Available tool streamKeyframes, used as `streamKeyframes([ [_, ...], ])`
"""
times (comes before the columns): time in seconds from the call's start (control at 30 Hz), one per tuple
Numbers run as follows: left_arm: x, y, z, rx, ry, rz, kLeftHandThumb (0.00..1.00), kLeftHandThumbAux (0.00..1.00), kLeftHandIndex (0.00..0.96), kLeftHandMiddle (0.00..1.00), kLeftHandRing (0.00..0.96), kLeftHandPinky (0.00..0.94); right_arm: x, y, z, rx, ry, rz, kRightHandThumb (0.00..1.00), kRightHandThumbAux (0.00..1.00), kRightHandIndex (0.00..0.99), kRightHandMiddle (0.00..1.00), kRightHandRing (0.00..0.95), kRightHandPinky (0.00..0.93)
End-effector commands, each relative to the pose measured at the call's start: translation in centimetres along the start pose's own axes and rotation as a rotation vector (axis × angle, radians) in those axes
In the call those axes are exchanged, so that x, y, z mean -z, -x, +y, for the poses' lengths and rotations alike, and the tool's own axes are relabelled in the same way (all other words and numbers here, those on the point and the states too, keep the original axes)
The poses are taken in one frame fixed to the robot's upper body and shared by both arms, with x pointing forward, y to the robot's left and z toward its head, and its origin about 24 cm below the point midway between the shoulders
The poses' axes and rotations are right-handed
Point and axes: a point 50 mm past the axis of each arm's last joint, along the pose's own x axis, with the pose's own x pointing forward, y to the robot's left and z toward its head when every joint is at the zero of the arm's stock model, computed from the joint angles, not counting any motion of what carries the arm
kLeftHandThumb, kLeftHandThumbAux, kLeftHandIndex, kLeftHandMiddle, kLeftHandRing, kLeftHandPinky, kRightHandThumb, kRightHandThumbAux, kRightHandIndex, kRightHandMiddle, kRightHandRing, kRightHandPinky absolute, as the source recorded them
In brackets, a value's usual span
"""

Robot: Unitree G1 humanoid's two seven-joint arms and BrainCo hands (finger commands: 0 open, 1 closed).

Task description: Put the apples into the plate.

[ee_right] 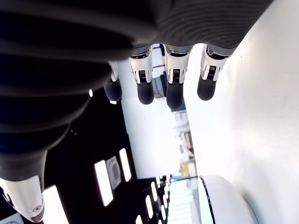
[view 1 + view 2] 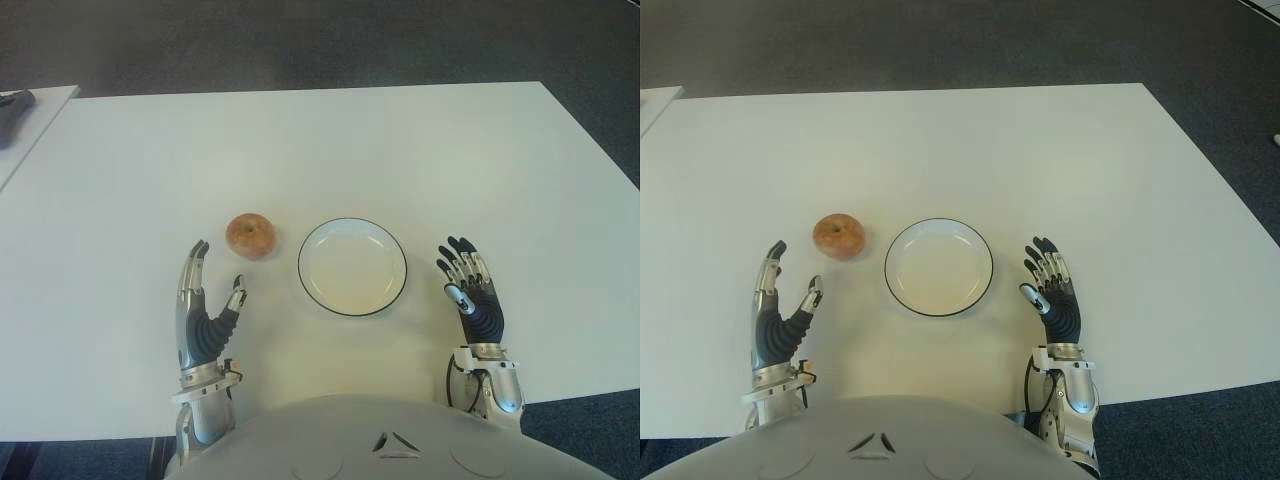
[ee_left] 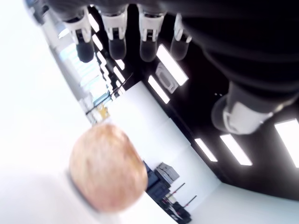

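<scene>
— Nearest to us are our own two hands: the left hand (image 2: 205, 320) sits near the front edge of the white table (image 2: 330, 140), fingers extended and thumb spread, holding nothing. Where's the apple from there?

— We see just one apple (image 2: 250, 236), lying ahead of the left hand and a little toward the middle, near its fingertips (image 2: 200, 249) but not touching them. Our left wrist view shows it close in front of the open palm.

— And the plate?

— Our plate (image 2: 399, 285) is empty, just beside the apple on its right, a small gap between them. It lies between the two hands.

— What about the right hand?

— Our right hand (image 2: 473, 290) shows on the plate's far side, fingers loosely apart, empty. The plate stands between it and the apple.

— So we'd judge the left hand the nearer one?

— Yes; we'd reach forward and slightly inward. An apple is round, so no long axis matters.
</scene>
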Motion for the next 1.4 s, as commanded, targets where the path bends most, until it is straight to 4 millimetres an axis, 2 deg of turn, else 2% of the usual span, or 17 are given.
streamKeyframes([
  [0.03, 0.4, -1.6, 0.7, -0.017, -0.167, -0.045, 0.139, 0.507, 0.003, 0.003, 0.003, 0.017, 1.2, 0.5, 0.0, 0.018, -0.01, 0.06, 0.205, 0.637, 0.075, 0.1, 0.093, 0.11],
  [0.3, 0.6, -4.2, 1.5, 0.034, -0.461, -0.159, 0.245, 0.428, 0.057, 0.008, 0.0, 0.049, 1.3, 0.3, 0.2, 0.016, -0.016, 0.05, 0.21, 0.631, 0.078, 0.105, 0.099, 0.119],
  [0.5, -0.1, -6.8, 1.5, 0.066, -0.593, -0.248, 0.277, 0.373, 0.081, 0.024, 0.008, 0.048, 1.3, 0.2, 0.3, 0.023, -0.019, 0.042, 0.222, 0.631, 0.082, 0.112, 0.108, 0.135],
  [0.8, 0.0, -8.8, 0.6, 0.135, -0.696, -0.328, 0.276, 0.327, 0.077, 0.013, 0.0, 0.037, 1.4, 0.1, 0.4, 0.024, -0.02, 0.031, 0.234, 0.625, 0.09, 0.123, 0.12, 0.138],
  [1.0, 0.9, -10.7, -0.5, 0.2, -0.767, -0.377, 0.298, 0.318, 0.075, 0.01, 0.0, 0.033, 1.4, 0.0, 0.4, 0.027, -0.019, 0.03, 0.231, 0.621, 0.093, 0.124, 0.119, 0.137],
  [1.4, 0.8, -12.1, -2.3, 0.323, -0.823, -0.443, 0.287, 0.305, 0.059, 0.013, 0.0, 0.029, 1.5, 0.1, 0.3, 0.035, -0.024, 0.028, 0.243, 0.616, 0.092, 0.122, 0.115, 0.128],
])
